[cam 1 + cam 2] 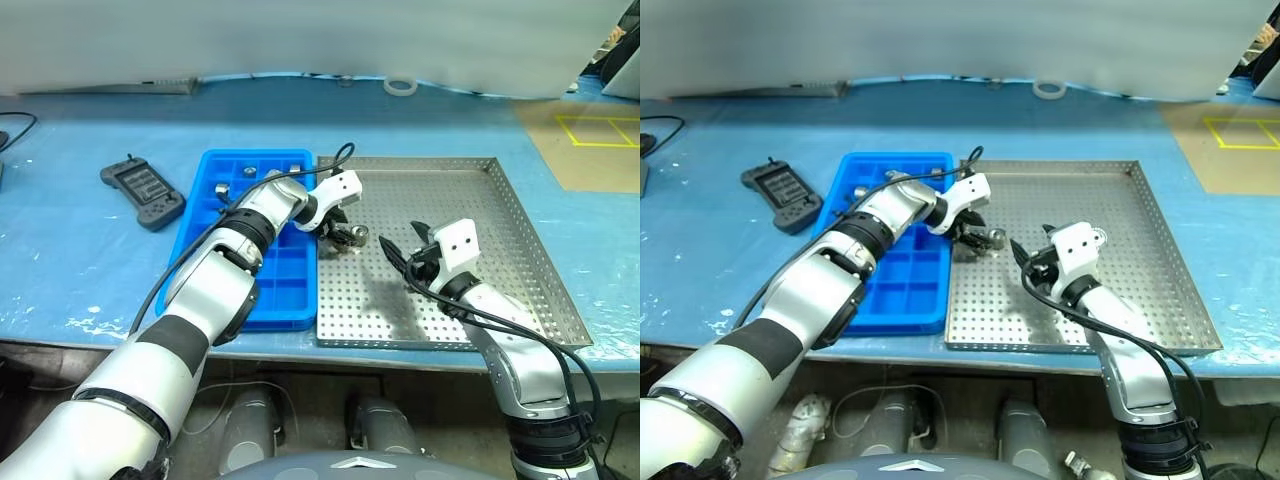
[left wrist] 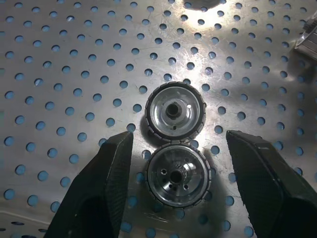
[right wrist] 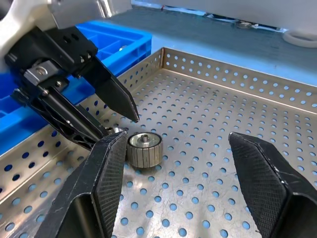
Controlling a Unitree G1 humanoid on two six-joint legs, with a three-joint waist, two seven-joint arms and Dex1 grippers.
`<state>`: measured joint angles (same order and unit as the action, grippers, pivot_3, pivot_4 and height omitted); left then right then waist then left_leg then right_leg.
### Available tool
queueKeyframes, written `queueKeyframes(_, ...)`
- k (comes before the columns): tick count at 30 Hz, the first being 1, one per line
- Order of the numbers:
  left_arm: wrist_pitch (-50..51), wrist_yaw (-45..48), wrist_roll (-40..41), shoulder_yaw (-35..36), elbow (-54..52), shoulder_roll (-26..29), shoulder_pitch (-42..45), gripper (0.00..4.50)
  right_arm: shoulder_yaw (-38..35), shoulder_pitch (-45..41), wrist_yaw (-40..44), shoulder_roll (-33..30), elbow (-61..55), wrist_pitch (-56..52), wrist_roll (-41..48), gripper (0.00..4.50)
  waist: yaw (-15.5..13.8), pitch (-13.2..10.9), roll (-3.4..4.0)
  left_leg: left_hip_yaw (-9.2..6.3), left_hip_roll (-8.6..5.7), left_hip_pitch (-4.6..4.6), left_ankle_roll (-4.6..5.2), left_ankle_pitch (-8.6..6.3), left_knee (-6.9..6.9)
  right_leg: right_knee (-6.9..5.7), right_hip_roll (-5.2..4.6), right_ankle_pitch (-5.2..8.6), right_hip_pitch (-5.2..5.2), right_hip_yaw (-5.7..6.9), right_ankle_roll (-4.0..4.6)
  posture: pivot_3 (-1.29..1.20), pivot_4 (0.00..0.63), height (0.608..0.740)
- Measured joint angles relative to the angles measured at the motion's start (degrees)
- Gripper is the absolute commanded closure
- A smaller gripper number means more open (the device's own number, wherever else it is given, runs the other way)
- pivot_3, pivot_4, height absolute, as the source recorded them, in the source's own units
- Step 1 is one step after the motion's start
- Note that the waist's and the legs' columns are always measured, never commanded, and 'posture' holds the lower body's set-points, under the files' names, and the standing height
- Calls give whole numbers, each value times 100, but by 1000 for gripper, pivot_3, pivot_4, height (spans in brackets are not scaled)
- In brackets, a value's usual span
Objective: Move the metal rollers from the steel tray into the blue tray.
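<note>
two ribbed silver rollers [image 2: 175, 144] touch near the perforated steel tray's [image 1: 500, 260] left edge (possibly a third); left gripper [image 2: 178, 183] straddles them, right gripper [image 3: 173, 188] spread, empty.

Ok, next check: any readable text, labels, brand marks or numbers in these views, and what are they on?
No legible text in any view.
Handheld controller: its screen and buttons are too small to read.
Metal rollers: faces show only holes and ridges, no markings.
Steel tray, blue tray: no labels visible.
Yellow taped lines on the brown surface beside the table: a marking, not text.
</note>
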<state>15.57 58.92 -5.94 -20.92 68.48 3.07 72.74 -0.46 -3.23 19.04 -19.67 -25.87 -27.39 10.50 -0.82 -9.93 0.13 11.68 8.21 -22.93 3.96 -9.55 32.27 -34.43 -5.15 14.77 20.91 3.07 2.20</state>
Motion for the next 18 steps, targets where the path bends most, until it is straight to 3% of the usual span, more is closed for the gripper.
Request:
queueKeyframes(6, 386, -360, -193, 195, 180, -287, 123, 1357, 90, 1, -37, 31, 33, 104, -130, 1022, 2, 1, 0, 0, -1, 20, 2, -2, -4, 17, -1, 0, -23, 0, 0, -336, 150, 740)
queueKeyframes(9, 541, -482, -251, 235, 315, -591, 48, 1357, 145, -3, -44, 96, 81, 136, -160, 1022, 26, 0, 0, 0, -1, -12, 11, -7, -6, 31, 0, -1, 0, 0, -1, -338, 150, 740)
queueKeyframes(18, 445, -446, -506, 236, 310, -601, 60, 1357, 161, -8, -69, 138, 148, 193, -239, 1022, 144, 0, 0, 0, -1, -26, 47, -11, -6, 62, -1, -5, -5, 7, 2, -347, 150, 740)
